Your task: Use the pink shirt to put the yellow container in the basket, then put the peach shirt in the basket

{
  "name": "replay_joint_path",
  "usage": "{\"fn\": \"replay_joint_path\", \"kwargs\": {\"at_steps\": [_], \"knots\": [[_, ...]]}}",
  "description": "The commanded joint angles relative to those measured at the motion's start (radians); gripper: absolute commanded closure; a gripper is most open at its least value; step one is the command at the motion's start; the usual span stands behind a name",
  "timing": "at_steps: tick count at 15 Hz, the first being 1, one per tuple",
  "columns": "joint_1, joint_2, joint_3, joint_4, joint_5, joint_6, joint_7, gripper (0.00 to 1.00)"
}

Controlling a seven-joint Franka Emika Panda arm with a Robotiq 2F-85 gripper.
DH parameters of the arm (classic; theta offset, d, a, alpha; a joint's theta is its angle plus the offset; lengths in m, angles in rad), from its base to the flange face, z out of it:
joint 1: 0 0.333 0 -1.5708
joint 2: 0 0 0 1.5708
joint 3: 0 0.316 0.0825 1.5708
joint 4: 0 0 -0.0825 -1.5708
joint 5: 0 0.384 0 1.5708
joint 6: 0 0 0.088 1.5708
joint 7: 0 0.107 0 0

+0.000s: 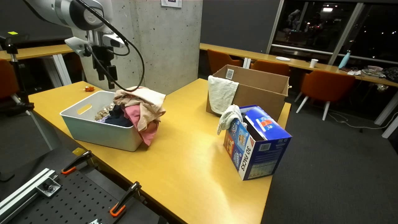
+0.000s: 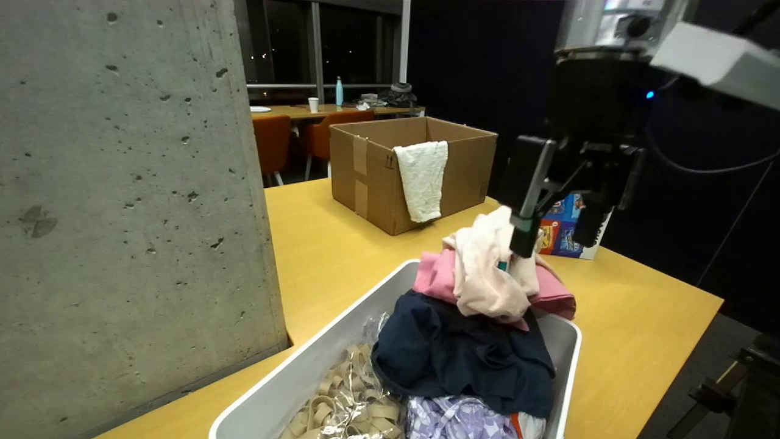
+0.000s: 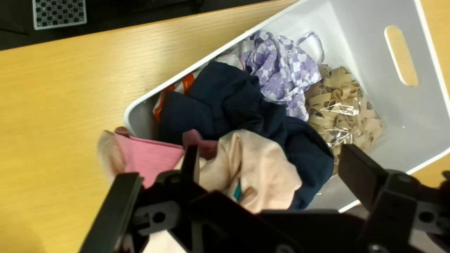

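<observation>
- Basket (image 1: pixel 99 135), one, grey-white: is standing on the table (image 1: pixel 186 146), its handle-slot end lying leftward and its laden end rightward in an exterior view.
- Gripper (image 1: pixel 106 81), one: is hanging above the basket and pointing downward; its jaws are standing wide apart, with no cloth showing pinched between them.
- Pink shirt (image 1: pixel 150 133), one: is straddling the rim at the laden end, largely under the last item listed, an edge hanging outside. The yellow container is not showing in any view; whether cloth is hiding it cannot be told.
- Peach shirt (image 1: pixel 147 104), one: is lying below and rightward of the gripper in an exterior view; in the wrist view it is passing under the jaw at the left. It is topping the heap across the same rim, partly over the basket, partly outside. Crumpled, its longest stretch is apparently running across that rim. A teal patch (image 3: pixel 238 192) is peeping from its folds, nature unclear. The coming move is probably calling for a descent and a shift toward the laden end, then a pull inward; a shallow pinch is risking leaving the outer cloth behind.
</observation>
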Motion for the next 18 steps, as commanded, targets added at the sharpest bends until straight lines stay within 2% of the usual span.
{"fn": "replay_joint_path", "kwargs": {"at_steps": [1,4,8,14,16,18], "knots": [[-0.044,-0.242,-0.03,-0.23,0.015,0.057,0.051,0.0],[-0.119,-0.377,-0.071,-0.318,0.027,0.004,-0.011,0.0],[-0.232,-0.456,-0.188,-0.328,0.035,-0.139,-0.218,0.0],[-0.426,-0.473,-0.394,-0.261,-0.073,-0.36,-0.544,0.0],[-0.485,-0.444,-0.46,-0.213,-0.138,-0.38,-0.655,0.0],[-0.516,-0.406,-0.506,-0.165,-0.176,-0.365,-0.739,0.0]]}}
